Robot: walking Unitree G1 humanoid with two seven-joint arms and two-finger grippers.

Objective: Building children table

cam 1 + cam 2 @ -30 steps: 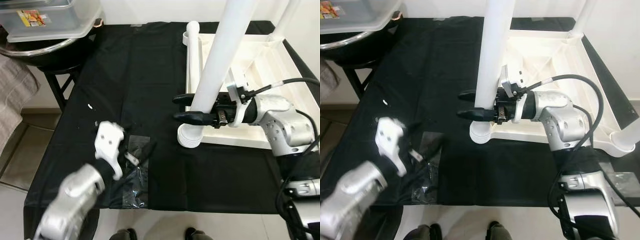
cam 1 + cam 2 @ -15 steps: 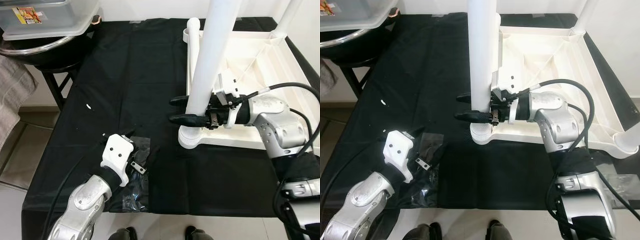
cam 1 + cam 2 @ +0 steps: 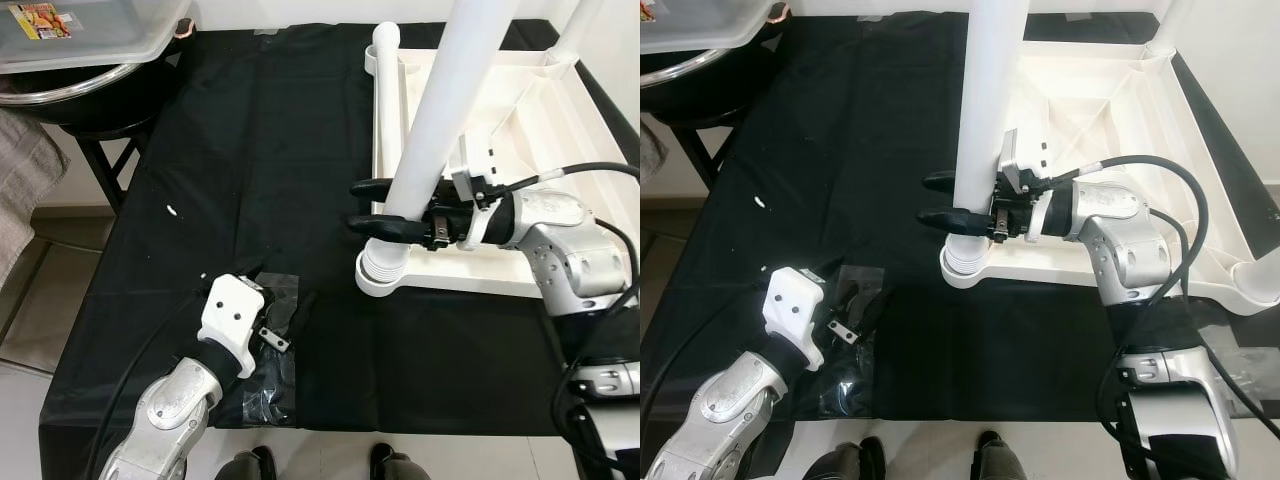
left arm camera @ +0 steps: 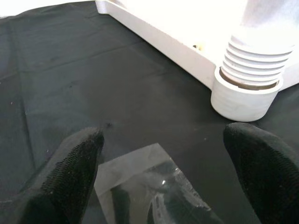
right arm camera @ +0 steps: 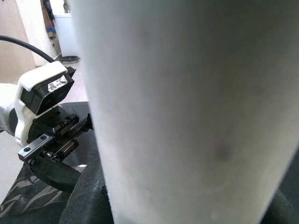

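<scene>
Your right gripper [image 3: 372, 206] has its two black fingers clamped on either side of the white table leg [image 3: 432, 120], just above the leg's ribbed foot; that leg stands upright, tilted a little, in the threaded corner socket [image 4: 243, 95] of the upturned white tabletop [image 3: 520, 125], which lies on the black cloth [image 3: 270, 150] at the robot's right; a second leg [image 3: 386, 70] lies flat along the left edge, and a third [image 3: 1168, 30] rises at the far right corner; your left gripper [image 4: 163, 158] holds its fingers [image 4: 70, 177] wide apart with nothing between them, low over a clear plastic bag [image 3: 272, 350] lying flat on the cloth near the front edge, well apart from the tabletop; the cloth covers the whole work surface; beyond its far left corner a clear plastic bin [image 3: 90, 30] sits on a dark round stand [image 3: 100, 100].
</scene>
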